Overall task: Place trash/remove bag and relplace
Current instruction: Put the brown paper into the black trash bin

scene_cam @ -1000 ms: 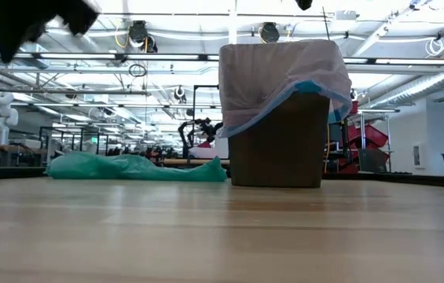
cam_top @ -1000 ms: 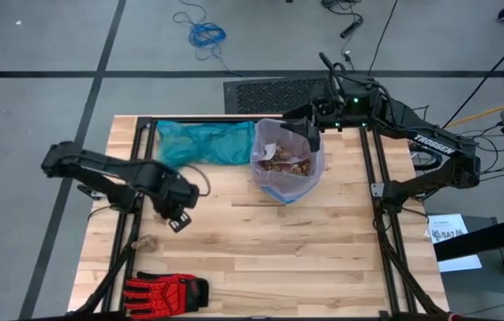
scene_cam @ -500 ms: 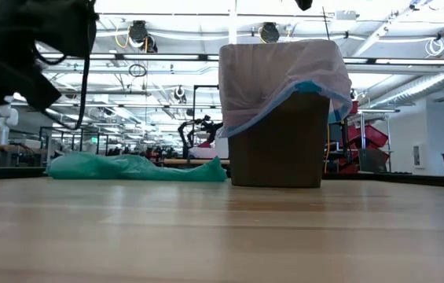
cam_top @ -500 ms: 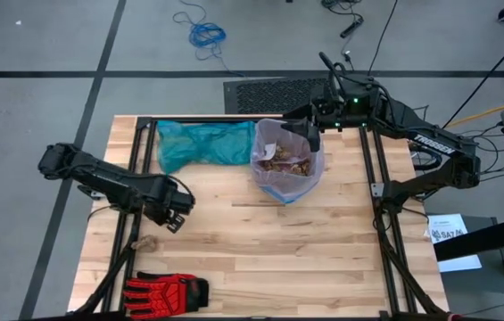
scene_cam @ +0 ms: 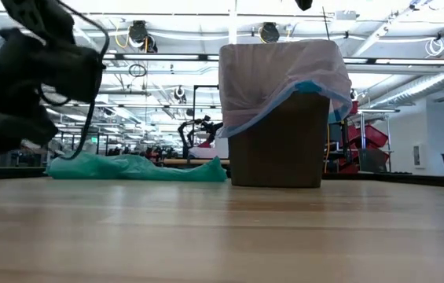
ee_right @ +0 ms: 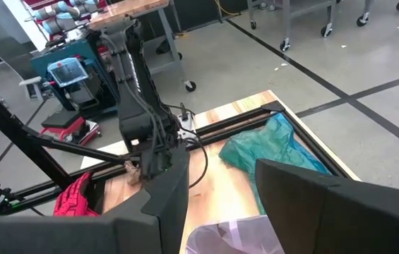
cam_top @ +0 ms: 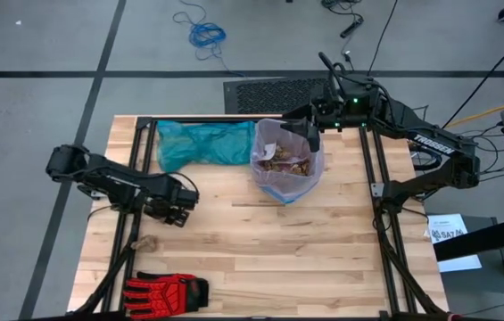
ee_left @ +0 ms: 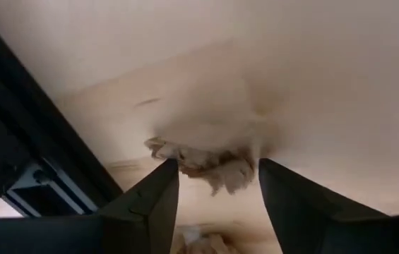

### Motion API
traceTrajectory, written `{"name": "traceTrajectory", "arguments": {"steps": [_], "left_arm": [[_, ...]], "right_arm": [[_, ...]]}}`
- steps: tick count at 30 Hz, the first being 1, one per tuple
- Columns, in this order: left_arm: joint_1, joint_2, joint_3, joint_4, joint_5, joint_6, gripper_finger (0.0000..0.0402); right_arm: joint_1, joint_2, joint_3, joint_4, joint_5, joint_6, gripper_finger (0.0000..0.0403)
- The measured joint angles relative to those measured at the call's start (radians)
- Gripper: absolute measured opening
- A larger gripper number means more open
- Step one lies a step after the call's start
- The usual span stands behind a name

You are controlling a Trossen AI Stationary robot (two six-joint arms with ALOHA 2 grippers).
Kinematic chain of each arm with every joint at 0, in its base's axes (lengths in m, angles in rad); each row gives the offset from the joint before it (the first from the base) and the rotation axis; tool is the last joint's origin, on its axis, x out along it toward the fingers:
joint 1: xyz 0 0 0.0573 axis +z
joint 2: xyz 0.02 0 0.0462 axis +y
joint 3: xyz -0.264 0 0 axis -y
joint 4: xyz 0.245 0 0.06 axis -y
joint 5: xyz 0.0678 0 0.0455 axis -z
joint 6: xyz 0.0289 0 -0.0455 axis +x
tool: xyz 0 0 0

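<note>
A brown bin (scene_cam: 277, 141) lined with the pale pink bag (scene_cam: 284, 75) stands at the table's far middle, with brown scraps inside (cam_top: 285, 163). My right gripper (ee_right: 217, 194) hovers open above the bin's far rim, touching nothing. My left gripper (cam_top: 173, 219) hangs low over the table's left part, open. In the left wrist view a crumpled brown scrap of trash (ee_left: 210, 164) lies on the wood just beyond its open fingertips (ee_left: 217, 190); in the high view this scrap (cam_top: 149, 242) rests near the left rail.
A teal plastic bag (cam_top: 205, 143) lies flat at the far left, beside the bin. A red and black glove (cam_top: 167, 290) rests at the near left corner. Black frame rails (cam_top: 136, 178) run along the left and right sides. The middle and near right show bare wood.
My left gripper has come down from high above the table to just over the wood at the left, and has tipped toward the brown scrap. The bin, the bags and my right arm have kept still.
</note>
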State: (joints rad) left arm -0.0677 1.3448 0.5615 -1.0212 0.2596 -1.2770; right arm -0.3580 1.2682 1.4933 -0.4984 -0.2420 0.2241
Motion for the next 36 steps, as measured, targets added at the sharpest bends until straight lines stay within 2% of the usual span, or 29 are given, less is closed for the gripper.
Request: {"name": "traceTrajectory", "arguments": {"steps": [3, 5, 7, 10, 12, 16, 21, 24, 30, 33, 36], "left_arm": [[0.007, 0.013, -0.026, 0.063, 0.042, 0.012, 0.0186], [0.008, 0.015, -0.027, 0.130, 0.048, 0.024, 0.0163], [0.008, 0.013, -0.007, 0.209, 0.054, 0.034, 0.0123], [0.012, 0.010, 0.030, 0.273, 0.004, 0.075, 0.0038], [0.025, 0.010, 0.071, 0.308, -0.040, 0.098, 0.0013], [0.049, 0.010, 0.197, 0.325, -0.088, 0.168, 0.0006], [0.109, -0.004, 0.413, 0.321, -0.252, 0.285, 0.0002], [0.166, -0.023, 0.552, 0.359, -0.300, 0.406, 0.0002], [0.272, -0.012, 0.776, 0.615, -0.253, 0.659, 0.0001], [0.314, 0.045, 0.844, 0.628, -0.227, 0.697, 0.0001], [0.338, 0.130, 0.887, 0.632, -0.145, 0.712, 0.0001]], "right_arm": [[0.000, 0.000, 0.000, 0.000, 0.000, 0.004, 0.0157], [0.000, 0.000, 0.000, -0.003, 0.000, 0.016, 0.0157], [0.000, 0.000, 0.000, -0.005, -0.001, 0.026, 0.0157], [0.000, 0.000, 0.000, -0.006, -0.003, 0.026, 0.0157], [0.000, 0.000, 0.000, -0.006, -0.003, 0.025, 0.0157], [0.000, 0.000, 0.000, -0.006, -0.004, 0.021, 0.0157], [0.000, 0.000, 0.000, -0.007, -0.004, 0.023, 0.0157], [0.000, 0.000, 0.000, -0.006, -0.001, 0.023, 0.0157], [0.000, 0.000, 0.000, 0.004, 0.000, 0.020, 0.0157], [0.000, 0.000, 0.000, 0.010, 0.000, 0.018, 0.0157], [0.000, 0.000, 0.000, 0.011, 0.000, 0.011, 0.0157]]}}
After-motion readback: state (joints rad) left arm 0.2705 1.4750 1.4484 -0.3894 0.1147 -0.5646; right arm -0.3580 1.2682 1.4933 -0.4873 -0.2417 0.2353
